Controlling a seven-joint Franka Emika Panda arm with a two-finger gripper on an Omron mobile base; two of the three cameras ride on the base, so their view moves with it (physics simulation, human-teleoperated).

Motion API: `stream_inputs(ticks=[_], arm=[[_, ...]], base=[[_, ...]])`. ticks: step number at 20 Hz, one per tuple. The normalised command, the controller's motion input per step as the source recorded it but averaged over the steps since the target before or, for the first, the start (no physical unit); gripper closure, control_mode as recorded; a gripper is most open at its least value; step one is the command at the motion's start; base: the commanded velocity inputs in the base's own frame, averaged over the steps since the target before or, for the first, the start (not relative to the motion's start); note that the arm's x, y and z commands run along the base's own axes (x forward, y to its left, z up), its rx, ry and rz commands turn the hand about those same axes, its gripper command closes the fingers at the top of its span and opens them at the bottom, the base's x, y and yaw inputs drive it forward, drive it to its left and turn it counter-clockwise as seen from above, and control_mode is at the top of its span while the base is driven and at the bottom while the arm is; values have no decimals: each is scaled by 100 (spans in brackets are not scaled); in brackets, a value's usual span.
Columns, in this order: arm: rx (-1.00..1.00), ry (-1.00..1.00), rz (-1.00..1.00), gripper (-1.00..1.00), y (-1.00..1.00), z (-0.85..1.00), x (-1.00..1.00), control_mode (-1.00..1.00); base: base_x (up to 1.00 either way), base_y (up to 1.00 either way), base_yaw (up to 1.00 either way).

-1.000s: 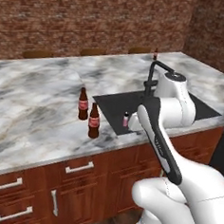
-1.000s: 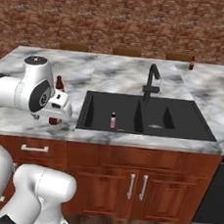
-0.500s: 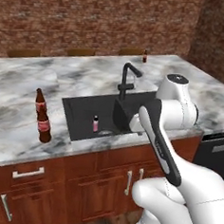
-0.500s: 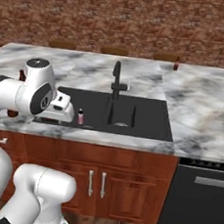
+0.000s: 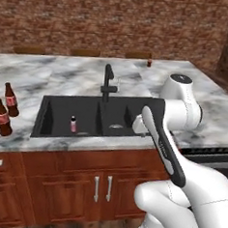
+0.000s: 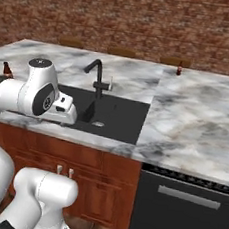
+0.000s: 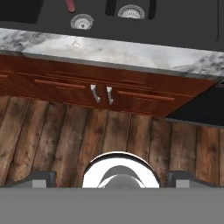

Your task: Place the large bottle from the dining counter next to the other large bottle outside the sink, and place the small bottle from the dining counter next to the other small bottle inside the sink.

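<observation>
The small dark brown bottle (image 5: 149,62) (image 6: 179,70) stands alone at the far edge of the marble dining counter (image 5: 65,76). A small pale pink bottle (image 5: 73,124) (image 7: 70,5) stands upright in the left basin of the black sink (image 5: 55,116) (image 6: 131,119). Two large cola bottles (image 5: 10,99) (image 5: 2,118) stand close together on the counter left of the sink. My gripper (image 7: 113,178) hangs over the counter's front edge near the sink's right basin. It is open and holds nothing, and it points down at the cabinet and floor.
A black gooseneck faucet (image 5: 107,81) (image 6: 96,77) rises behind the sink. Reddish-brown cabinet doors (image 7: 100,94) sit under the counter, with a dark dishwasher front (image 6: 186,205) to the right. Bare marble (image 6: 196,121) stretches right of the sink. Chair backs (image 5: 82,51) line the far side.
The base has driven to the right, so the whole scene slid left in both base views. The arm kept its pose and the gripper stayed open.
</observation>
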Motion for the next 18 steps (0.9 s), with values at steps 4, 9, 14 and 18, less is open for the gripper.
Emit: stream_inputs(ticks=[4, 9, 14, 18], arm=[[0, 0, 0, -100, 0, 0, 0, 100], [0, 0, 0, -100, 0, 0, 0, 100], [0, 0, 0, -100, 0, 0, 0, 100], [0, 0, 0, -100, 0, 0, 0, 100]], base=[[0, -100, 33], [0, -100, 35], [20, -100, 39], [31, -100, 48]])
